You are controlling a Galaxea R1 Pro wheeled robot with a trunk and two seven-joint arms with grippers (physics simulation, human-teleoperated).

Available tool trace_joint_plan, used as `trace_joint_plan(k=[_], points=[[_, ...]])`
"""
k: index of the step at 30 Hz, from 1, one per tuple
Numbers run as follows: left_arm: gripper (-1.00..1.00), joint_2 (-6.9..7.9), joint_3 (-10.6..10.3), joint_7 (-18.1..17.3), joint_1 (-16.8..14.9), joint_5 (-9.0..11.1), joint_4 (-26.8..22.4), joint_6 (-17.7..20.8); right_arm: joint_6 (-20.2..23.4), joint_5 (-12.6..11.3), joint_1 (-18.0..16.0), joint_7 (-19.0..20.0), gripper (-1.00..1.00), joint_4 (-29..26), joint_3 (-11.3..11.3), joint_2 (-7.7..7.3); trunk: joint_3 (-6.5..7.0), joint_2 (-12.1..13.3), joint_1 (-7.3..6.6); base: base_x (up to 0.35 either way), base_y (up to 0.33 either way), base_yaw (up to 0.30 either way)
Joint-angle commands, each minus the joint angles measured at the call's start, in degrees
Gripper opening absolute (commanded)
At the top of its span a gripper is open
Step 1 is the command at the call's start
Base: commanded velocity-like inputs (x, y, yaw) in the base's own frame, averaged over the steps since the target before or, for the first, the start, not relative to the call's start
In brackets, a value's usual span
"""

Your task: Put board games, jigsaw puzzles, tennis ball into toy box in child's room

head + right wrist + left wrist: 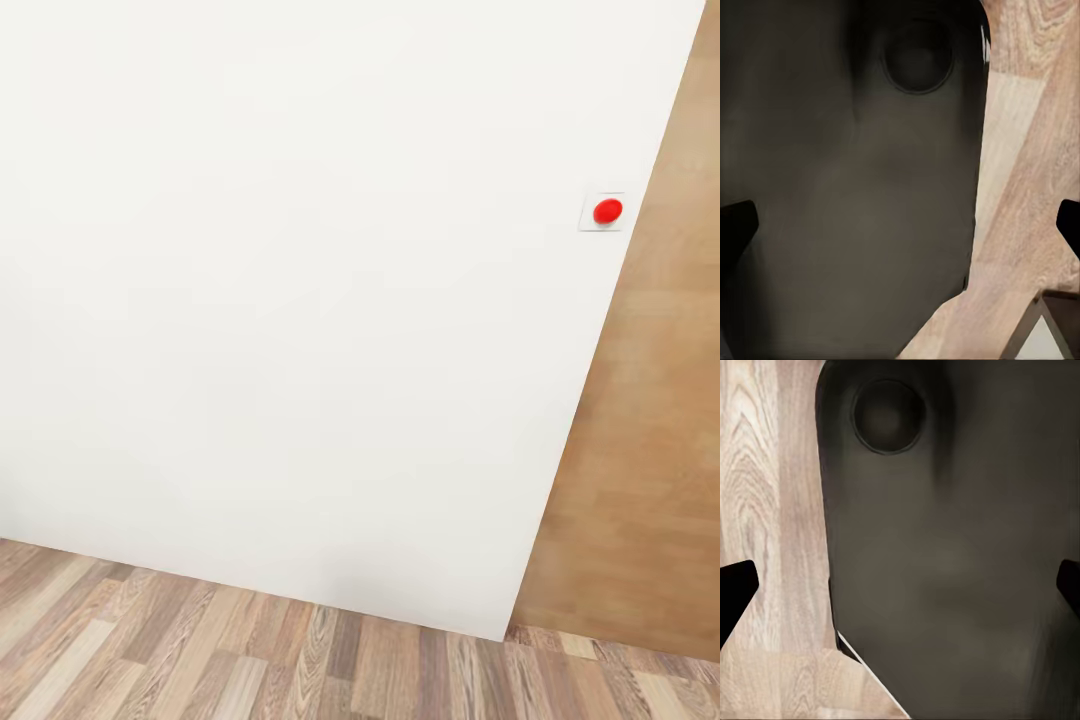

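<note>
The toys, the bed, the table and the toy box are out of view. In the left wrist view my left gripper [900,591] is open, its black fingertips [735,589] far apart at the frame's two edges with nothing between them. My right gripper [900,225] is open in the same way, black fingertips [736,223] spread wide and empty. Both grippers hang over wood-plank floor [772,510] beside a dark grey part of my own body [960,547].
A plain white wall [300,300] stands close ahead in the head view. It carries a small white plate with a red button [607,211]. A brown wooden panel [650,450] adjoins the wall on the right. Wood-plank floor [250,660] runs along the base.
</note>
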Motion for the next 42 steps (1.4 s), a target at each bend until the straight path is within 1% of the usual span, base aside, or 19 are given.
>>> trace_joint_plan(k=[1,3,4,7,11,18,22,27,32,35,42], points=[[1.00,0.00,0.0,0.0,0.0,0.0,0.0,0.0,0.0,0.0,0.0,0.0,1.00,0.0,0.0,0.00,-0.03,0.0,0.00,0.000,0.000,0.000],[1.00,-0.65,0.1,0.0,-0.1,0.0,-0.1,-0.3,-0.1,0.1,-0.1,-0.2,1.00,-0.2,0.1,0.65,-0.03,0.0,0.00,0.000,0.000,0.000],[1.00,-0.97,0.1,0.0,-0.1,0.0,-0.1,-0.3,0.0,0.1,-0.1,-0.2,1.00,-0.2,0.1,0.75,-0.03,0.0,0.00,0.000,0.000,0.000],[1.00,-1.02,0.0,0.0,-0.1,0.0,-0.1,-0.3,-0.1,0.1,-0.1,-0.2,1.00,-0.2,0.1,0.81,-0.03,0.0,0.00,0.000,0.000,0.000],[1.00,-0.99,0.0,0.0,-0.1,0.0,-0.1,-0.3,-0.3,0.1,-0.1,-0.3,1.00,-0.2,0.2,1.54,-0.03,0.0,0.00,0.000,0.000,0.000],[1.00,-0.98,0.2,0.0,-0.1,-0.1,-0.1,-0.3,-2.0,-0.4,-0.1,-0.3,1.00,-0.2,-0.1,1.67,-0.03,0.0,0.00,0.000,0.000,0.000],[1.00,-0.97,0.2,0.0,-0.1,0.0,-0.1,-0.3,-2.4,-0.1,-0.1,-0.3,1.00,-0.2,0.0,1.44,-0.03,0.0,0.00,0.000,0.000,0.000],[1.00,-0.97,0.2,0.0,-0.1,-0.1,-0.1,-0.3,-2.6,0.0,-0.1,-0.2,1.00,-0.2,0.0,1.57,-0.05,0.0,0.00,0.000,0.000,0.012],[1.00,-0.96,0.2,0.0,-0.1,0.0,-0.1,-0.3,-2.6,-0.5,-0.1,-0.3,1.00,-0.2,-0.1,1.83,-0.22,0.0,0.00,0.000,0.000,0.171],[1.00,-0.96,0.1,0.0,-0.1,-0.1,-0.1,-0.3,-2.6,-0.6,-0.1,-0.3,1.00,-0.2,-0.1,2.23,-0.34,0.0,0.00,0.000,0.000,0.240],[1.00,-0.68,0.1,0.0,-0.1,-0.2,-0.1,-0.3,-2.6,-0.6,-0.1,-0.3,1.00,-0.2,-0.2,2.42,-0.63,0.0,0.00,0.000,0.000,0.257]])
